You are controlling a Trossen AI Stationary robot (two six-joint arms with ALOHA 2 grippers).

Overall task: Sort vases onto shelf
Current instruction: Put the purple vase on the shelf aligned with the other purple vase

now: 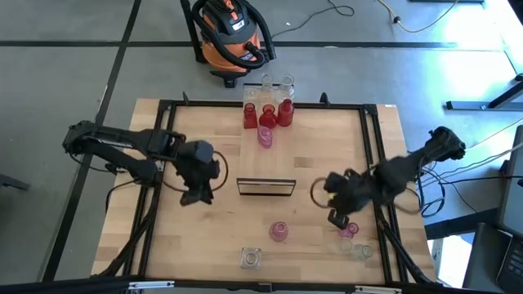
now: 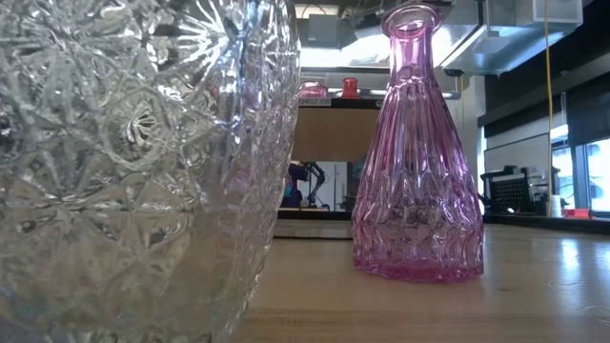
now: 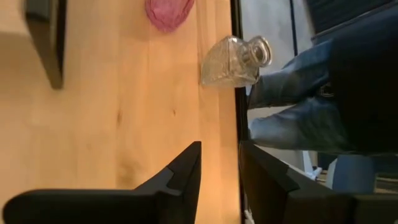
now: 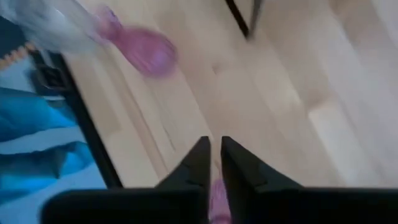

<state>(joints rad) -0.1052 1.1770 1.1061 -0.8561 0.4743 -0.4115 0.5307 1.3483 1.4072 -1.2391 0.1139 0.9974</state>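
Much of the desk [image 1: 204,245] lies bare: wide wood on the left side, and open wood in the middle between the shelf's [image 1: 263,163] dark front edge and the near rim. A black frame runs along the desk's edges. The left end effector [image 1: 196,196] hangs over the wood just left of the shelf's front edge, fingers [image 3: 180,180] parted by a narrow gap with nothing between them. The right end effector [image 1: 339,219] is high over the wood near the right rail, fingers [image 4: 199,168] almost together; something pink shows in the slit between them, but whether it is gripped I cannot tell. At the shelf's far end stands a cluster of about six vases [image 1: 267,110]: red, pink and clear. Near the front rim stand one pink vase [image 1: 279,232] and one clear vase [image 1: 251,259]; two or three more small ones [image 1: 353,242] sit close by the right end effector.
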